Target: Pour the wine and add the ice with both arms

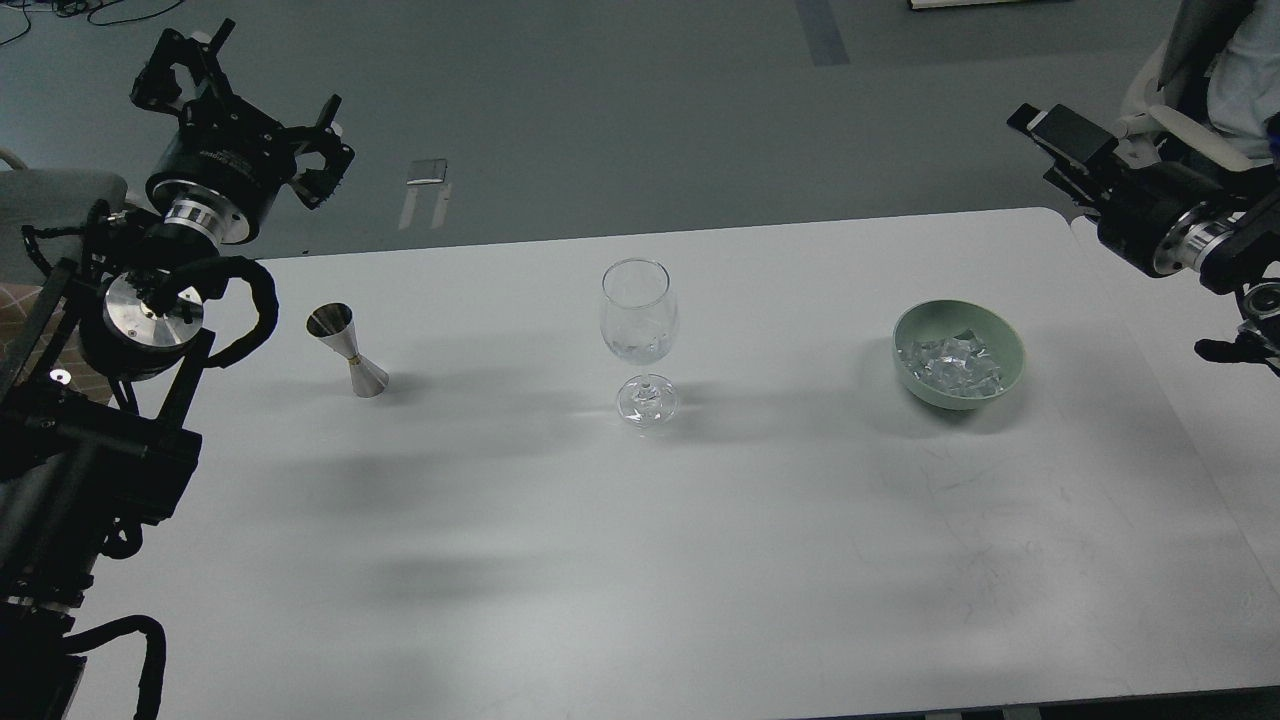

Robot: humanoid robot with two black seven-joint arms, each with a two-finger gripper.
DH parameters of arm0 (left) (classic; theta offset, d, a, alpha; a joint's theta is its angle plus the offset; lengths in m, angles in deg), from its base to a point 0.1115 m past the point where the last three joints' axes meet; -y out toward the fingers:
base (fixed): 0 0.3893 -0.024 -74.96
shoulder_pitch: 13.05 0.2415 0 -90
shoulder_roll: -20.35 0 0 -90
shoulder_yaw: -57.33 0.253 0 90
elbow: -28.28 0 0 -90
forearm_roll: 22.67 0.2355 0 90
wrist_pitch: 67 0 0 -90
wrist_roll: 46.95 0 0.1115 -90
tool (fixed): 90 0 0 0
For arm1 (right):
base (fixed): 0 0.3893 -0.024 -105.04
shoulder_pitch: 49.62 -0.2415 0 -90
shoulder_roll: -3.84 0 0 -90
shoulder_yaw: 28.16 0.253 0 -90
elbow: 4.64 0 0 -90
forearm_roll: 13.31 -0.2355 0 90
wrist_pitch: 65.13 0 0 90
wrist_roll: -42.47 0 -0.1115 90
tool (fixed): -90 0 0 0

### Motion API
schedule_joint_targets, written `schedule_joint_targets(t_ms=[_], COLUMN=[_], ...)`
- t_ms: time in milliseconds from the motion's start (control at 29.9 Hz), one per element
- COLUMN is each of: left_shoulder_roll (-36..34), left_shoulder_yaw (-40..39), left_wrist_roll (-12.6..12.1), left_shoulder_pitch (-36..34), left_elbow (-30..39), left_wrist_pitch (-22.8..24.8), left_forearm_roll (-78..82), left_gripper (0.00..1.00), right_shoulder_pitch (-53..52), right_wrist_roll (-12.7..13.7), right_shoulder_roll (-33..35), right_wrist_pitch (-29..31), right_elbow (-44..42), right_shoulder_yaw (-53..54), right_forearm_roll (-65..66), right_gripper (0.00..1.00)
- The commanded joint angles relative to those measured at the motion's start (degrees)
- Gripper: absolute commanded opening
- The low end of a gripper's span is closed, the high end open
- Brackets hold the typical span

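A clear stemmed wine glass (640, 335) stands upright at the table's middle, with a little clear wine (638, 347) low in its bowl. A silver hourglass-shaped jigger (352, 352) stands upright at the left. A pale green bowl (1006, 362) at the right holds several clear ice chunks (950, 363). My left gripper (255, 95) is open and empty, raised above and behind the table's left edge, well clear of the jigger. My right gripper (1045, 135) is raised at the far right, beyond the table's back corner; its fingers cannot be told apart.
The white table (640, 560) has a seam to a second table top (1200, 420) at the right. A grey chair (55, 205) and a checked cushion stand at the left. A seated person's arm shows at the top right.
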Motion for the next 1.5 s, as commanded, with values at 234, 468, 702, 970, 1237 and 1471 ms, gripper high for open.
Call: schedule_joint_targets(t_ms=[234, 468, 702, 970, 1237, 1471], left_shoulder_roll=[0.0, 0.2, 0.4, 0.0, 0.0, 0.0], left_shoulder_yaw=[0.0, 0.2, -0.3, 0.3, 0.4, 0.4], left_wrist_roll=[1.3, 1.2, 1.3, 0.6, 0.8, 1.1], left_shoulder_pitch=[-2.2, -1.4, -0.7, -0.7, -0.7, -0.3], left_elbow=[-2.7, -2.6, -2.7, -2.7, -2.8, -3.2], left_wrist_pitch=[0.1, 2.1, 1.3, 2.1, 2.1, 2.1], left_forearm_roll=[10.1, 10.0, 9.9, 9.8, 9.9, 9.9], left_gripper=[0.98, 0.98, 0.98, 0.98, 0.98, 0.98], right_shoulder_pitch=[-10.8, -11.5, -10.3, -9.8, -8.3, -7.0], right_wrist_roll=[-0.1, -0.1, -0.1, -0.1, 0.2, 0.2], right_shoulder_roll=[1.9, 3.0, 5.7, 5.8, 5.2, 5.0], right_wrist_pitch=[0.5, 0.5, 0.3, 0.1, -0.4, -1.3], right_elbow=[2.7, 3.1, 4.1, 4.0, 3.1, 2.7], right_shoulder_yaw=[-20.2, -26.9, -30.9, -34.4, -34.1, -34.2], right_forearm_roll=[23.7, 23.6, 23.7, 23.7, 23.7, 23.7], right_gripper=[1.00, 0.99, 0.74, 0.53, 0.54, 0.53])
